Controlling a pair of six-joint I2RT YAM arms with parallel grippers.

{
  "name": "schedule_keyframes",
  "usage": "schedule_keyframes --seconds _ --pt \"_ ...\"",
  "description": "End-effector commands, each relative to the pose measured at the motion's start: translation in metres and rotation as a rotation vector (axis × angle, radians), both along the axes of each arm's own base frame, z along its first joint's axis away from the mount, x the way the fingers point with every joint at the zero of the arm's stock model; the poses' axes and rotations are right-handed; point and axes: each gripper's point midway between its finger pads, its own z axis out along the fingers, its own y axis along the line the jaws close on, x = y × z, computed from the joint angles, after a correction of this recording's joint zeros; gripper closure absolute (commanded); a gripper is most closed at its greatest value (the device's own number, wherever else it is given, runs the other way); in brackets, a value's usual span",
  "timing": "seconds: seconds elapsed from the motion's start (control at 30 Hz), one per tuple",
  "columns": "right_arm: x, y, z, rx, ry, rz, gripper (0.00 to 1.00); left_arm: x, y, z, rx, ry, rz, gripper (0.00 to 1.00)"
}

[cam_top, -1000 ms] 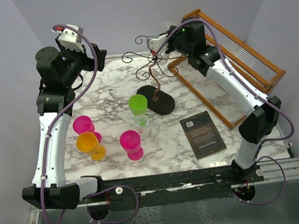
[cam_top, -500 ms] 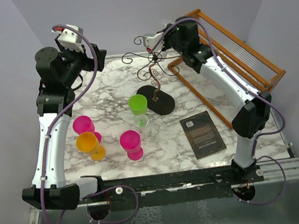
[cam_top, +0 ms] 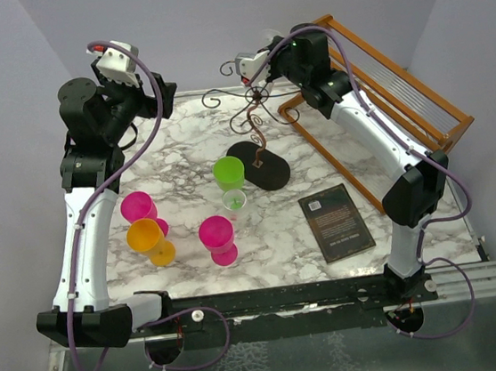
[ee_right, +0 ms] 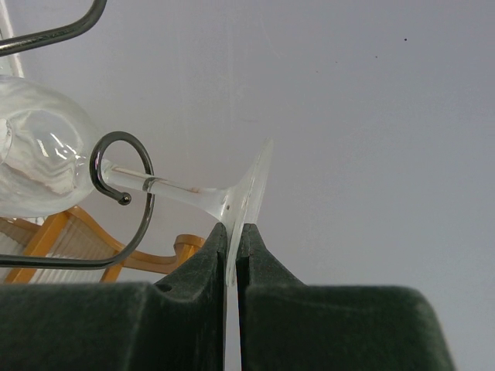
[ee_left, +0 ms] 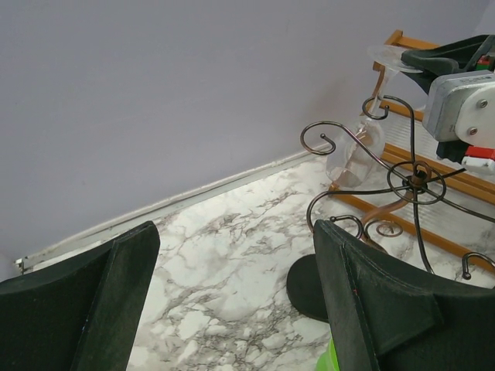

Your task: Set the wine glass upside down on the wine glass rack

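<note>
My right gripper (ee_right: 233, 232) is shut on the foot of a clear wine glass (ee_right: 249, 189), pinching its rim. The glass hangs upside down, somewhat tilted, its stem passing through a curled hook (ee_right: 124, 178) of the dark wire wine glass rack (cam_top: 254, 118), with the bowl (ee_right: 35, 158) beyond the hook. In the left wrist view the glass (ee_left: 356, 151) hangs tilted, bowl down, at the rack's top (ee_left: 414, 182), with the right gripper (ee_left: 437, 60) at its foot. My left gripper (ee_left: 232, 309) is open and empty, raised at the back left (cam_top: 166, 94).
A wooden slatted dish rack (cam_top: 381, 99) stands at the back right. A green glass (cam_top: 228, 172), a small clear glass (cam_top: 234, 203), two pink glasses (cam_top: 137, 206) (cam_top: 217, 235) and an orange one (cam_top: 145, 237) stand at centre left. A dark book (cam_top: 335, 221) lies right of them.
My right gripper has moved left and toward the back wall with the glass, bringing it up to the top of the wire rack. The left arm has not moved.
</note>
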Motion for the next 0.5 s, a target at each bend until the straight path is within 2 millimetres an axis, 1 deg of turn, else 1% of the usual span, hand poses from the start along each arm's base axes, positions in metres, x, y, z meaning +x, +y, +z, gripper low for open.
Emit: schedule_keyframes --seconds 0.0,0.2,0.37,0.47 --pt "-0.002 0.007 0.008 -0.025 -0.030 0.037 0.99 -0.002 0.003 0.006 0.010 -0.036 0.013 0.16" --pt "-0.008 0.014 0.000 -0.031 -0.003 0.062 0.99 -0.002 0.005 0.004 0.014 -0.033 0.019 0.16" --pt "-0.010 0.020 -0.011 -0.041 0.020 0.077 0.99 -0.003 0.005 0.002 0.014 -0.033 0.018 0.16" --pt "-0.011 0.022 -0.014 -0.039 0.028 0.080 0.99 -0.004 0.005 0.003 0.014 -0.034 0.019 0.16"
